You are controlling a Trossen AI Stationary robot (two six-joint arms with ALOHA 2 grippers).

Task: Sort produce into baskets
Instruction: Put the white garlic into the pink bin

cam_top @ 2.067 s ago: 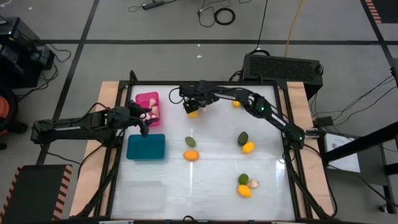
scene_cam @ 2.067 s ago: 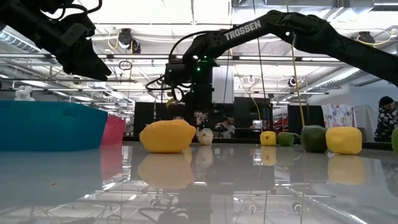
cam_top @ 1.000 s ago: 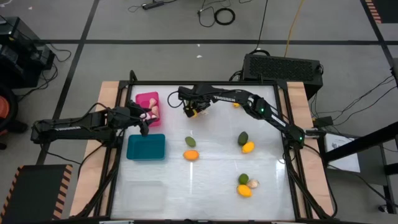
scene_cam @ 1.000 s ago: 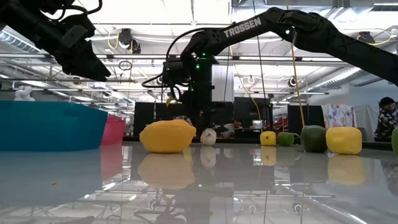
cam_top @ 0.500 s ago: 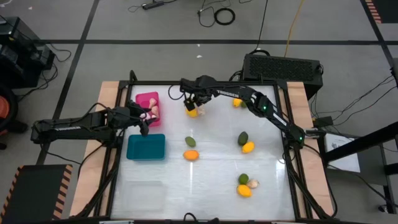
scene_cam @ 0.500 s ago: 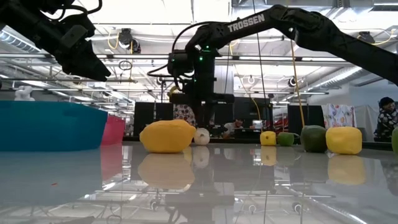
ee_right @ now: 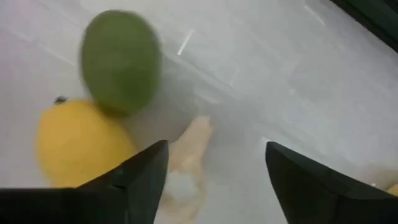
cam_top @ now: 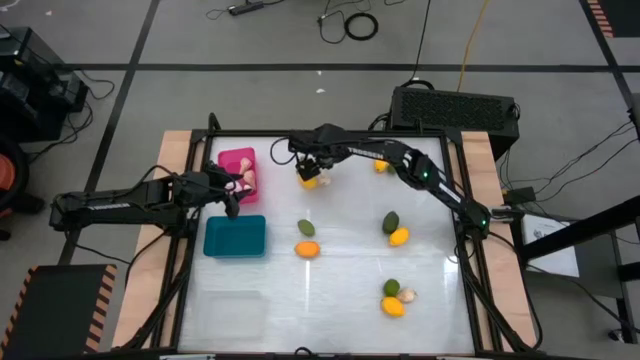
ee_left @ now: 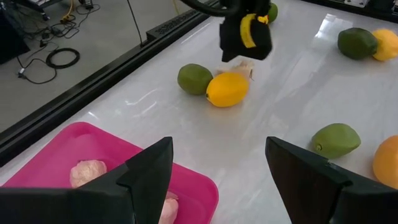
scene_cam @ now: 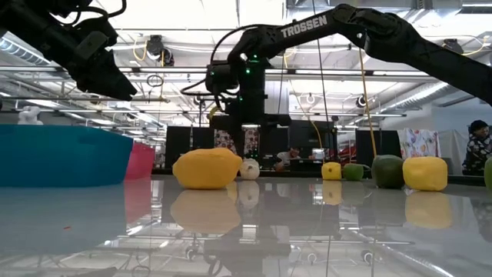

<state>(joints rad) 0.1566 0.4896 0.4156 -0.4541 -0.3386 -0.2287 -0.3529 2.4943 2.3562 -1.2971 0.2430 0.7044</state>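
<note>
Three pieces, garlic bulb (ee_right: pixel 186 165), lemon (ee_right: pixel 81 149) and lime (ee_right: pixel 121 59), cluster on the surface directly beneath the open right tool (cam_top: pixel 312 166), garlic by its left fingertip, while the open left tool (cam_top: pixel 232 192) hovers beside the pink basket (cam_top: pixel 236 160).

Bright, even light falls from ceiling strip lamps (scene_cam: pixel 254 15) in the low view. The glossy white table (scene_cam: pixel 346 231) mirrors them, and a yellow fruit (scene_cam: pixel 206 168) casts a clear reflection below itself. The right wrist view is motion-blurred: the green fruit (ee_right: pixel 120 61) and pale bulb (ee_right: pixel 186 163) smear. The left wrist view stays sharp.
</note>
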